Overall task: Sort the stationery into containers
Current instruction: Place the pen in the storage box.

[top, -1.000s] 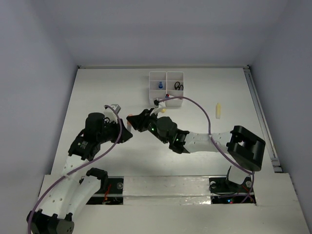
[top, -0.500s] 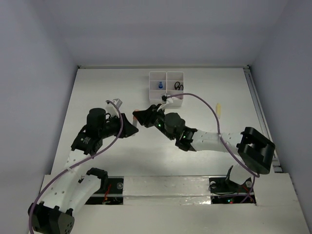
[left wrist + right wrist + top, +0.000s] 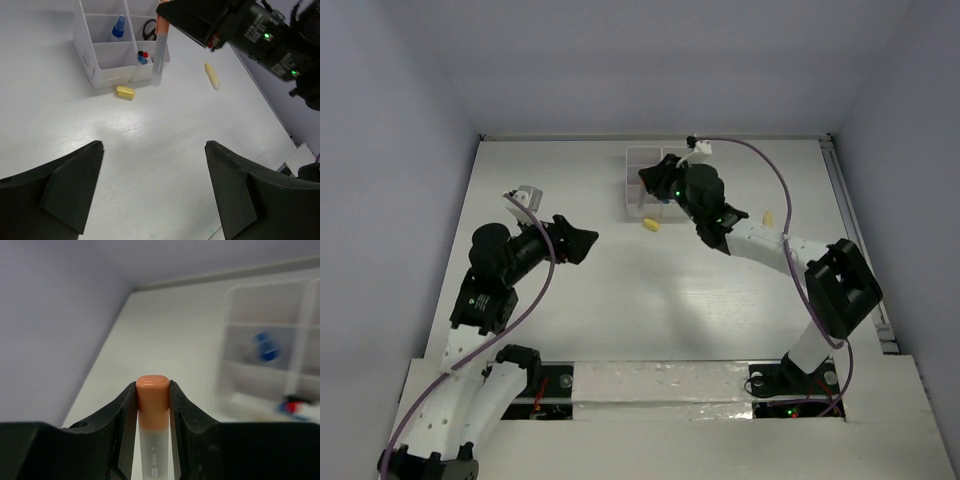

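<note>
My right gripper is shut on a thin white pen with an orange cap, which hangs upright just in front of the white containers. In the tray I see a blue-capped item, black-handled scissors and red- and blue-capped pens. My left gripper stands open and holds nothing, high over the bare table left of centre. A yellow eraser lies just in front of the tray. A cream tube lies to its right.
The right arm stretches across the table's right half and hides much of the containers from above. The back wall is close behind the tray. A rail runs along the table's right edge.
The grippers met at mid-table with the pen between them. My left gripper then opened and rose. My right gripper carried the pen up to the containers.
</note>
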You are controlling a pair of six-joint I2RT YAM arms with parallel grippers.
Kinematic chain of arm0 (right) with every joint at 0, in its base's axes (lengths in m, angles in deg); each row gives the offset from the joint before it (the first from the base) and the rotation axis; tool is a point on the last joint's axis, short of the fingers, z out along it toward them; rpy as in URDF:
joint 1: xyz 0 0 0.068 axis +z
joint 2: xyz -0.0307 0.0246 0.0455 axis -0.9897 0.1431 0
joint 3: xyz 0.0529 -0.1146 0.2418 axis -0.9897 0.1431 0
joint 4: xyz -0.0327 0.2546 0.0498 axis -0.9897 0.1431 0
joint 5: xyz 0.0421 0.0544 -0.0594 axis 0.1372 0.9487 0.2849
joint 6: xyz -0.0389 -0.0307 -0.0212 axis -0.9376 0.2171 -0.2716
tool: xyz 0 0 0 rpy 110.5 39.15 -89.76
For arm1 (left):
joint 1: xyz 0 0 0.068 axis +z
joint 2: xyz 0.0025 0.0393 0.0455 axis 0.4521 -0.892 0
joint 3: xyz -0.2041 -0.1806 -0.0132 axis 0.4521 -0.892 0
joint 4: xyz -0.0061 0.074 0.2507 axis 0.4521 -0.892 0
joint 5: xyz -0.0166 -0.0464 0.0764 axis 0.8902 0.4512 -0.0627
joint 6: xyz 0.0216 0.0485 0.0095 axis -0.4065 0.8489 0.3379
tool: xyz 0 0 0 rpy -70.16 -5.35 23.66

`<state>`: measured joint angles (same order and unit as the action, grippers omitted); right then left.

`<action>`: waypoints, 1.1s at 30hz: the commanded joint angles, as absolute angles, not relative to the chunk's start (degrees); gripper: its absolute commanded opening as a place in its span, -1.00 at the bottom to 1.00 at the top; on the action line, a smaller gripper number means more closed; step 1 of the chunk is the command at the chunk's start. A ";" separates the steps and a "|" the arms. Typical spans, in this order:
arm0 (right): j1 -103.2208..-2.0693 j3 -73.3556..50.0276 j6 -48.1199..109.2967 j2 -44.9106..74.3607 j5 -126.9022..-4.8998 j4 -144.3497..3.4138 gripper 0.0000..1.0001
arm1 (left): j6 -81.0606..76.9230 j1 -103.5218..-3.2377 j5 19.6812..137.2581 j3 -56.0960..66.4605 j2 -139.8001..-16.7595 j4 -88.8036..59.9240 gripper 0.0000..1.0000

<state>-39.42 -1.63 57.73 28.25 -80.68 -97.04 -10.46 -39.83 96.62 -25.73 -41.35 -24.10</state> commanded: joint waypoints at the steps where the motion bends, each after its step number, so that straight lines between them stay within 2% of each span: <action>1: -42.57 -6.07 50.60 30.57 -83.55 -98.92 -1.00 | -7.45 -39.62 95.26 -24.00 -38.65 -22.70 0.62; 2: -42.57 -6.69 48.49 31.54 -86.78 -99.27 -1.00 | -7.63 -39.62 95.26 -24.62 -38.30 -21.30 0.75; 3: -42.57 -7.22 44.47 32.51 -88.29 -100.76 -1.00 | -7.98 -39.62 94.74 -26.19 -37.60 -20.42 0.80; 8: -42.57 -8.36 33.02 39.97 -94.98 -113.12 -1.00 | -7.64 -39.62 94.11 -28.32 -38.29 -18.56 0.92; 18: -42.57 -11.88 17.37 49.83 -94.82 -128.01 -1.00 | -6.31 -44.02 89.46 -27.00 -38.21 -20.06 0.93; 33: -40.90 -11.18 15.69 53.88 -94.46 -132.32 -1.00 | -6.05 -44.55 88.05 -26.73 -38.21 -20.41 0.91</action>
<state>-41.59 -10.11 17.16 52.80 -93.29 -127.42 -6.83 -44.20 88.56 -28.07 -38.71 -22.00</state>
